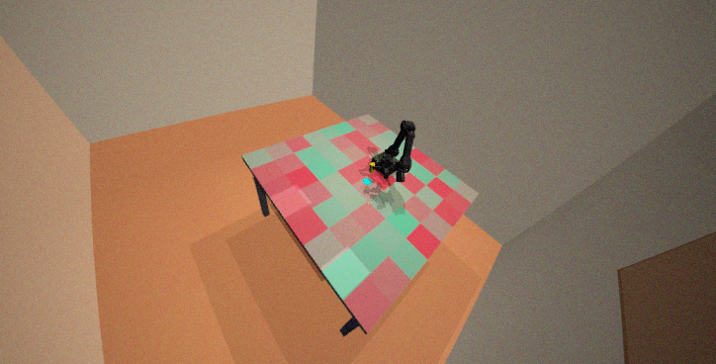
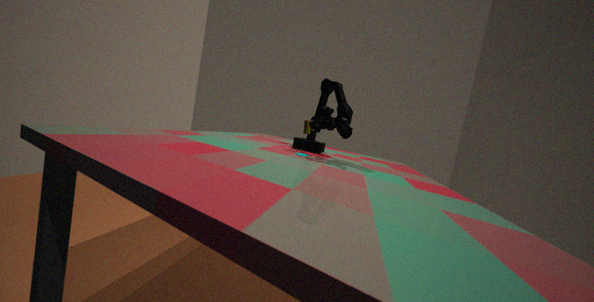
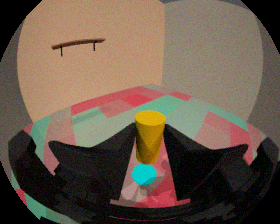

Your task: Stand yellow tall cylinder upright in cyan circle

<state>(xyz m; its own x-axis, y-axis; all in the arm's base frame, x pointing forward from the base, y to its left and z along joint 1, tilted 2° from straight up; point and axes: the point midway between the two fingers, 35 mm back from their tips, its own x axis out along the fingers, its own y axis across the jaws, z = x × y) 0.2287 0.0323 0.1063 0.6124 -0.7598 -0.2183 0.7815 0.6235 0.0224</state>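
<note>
The yellow tall cylinder [image 1: 372, 166] [image 2: 307, 126] [image 3: 149, 140] is held about upright, well above the table. My gripper [image 1: 373, 165] [image 2: 308, 125] [image 3: 149, 127] is shut on it, with one black finger on each side in the wrist view. The cyan circle [image 1: 367, 181] [image 2: 302, 154] [image 3: 144, 174] lies flat on the table. In the wrist view it shows just below the cylinder's lower end, with a gap of air between them in the exterior view.
The patchwork table [image 1: 353, 271] [image 2: 332, 233] carries the arm's black base [image 2: 308, 144], which is close behind the circle in the exterior view. Shadows of the arm fall around the circle. No other loose objects are visible.
</note>
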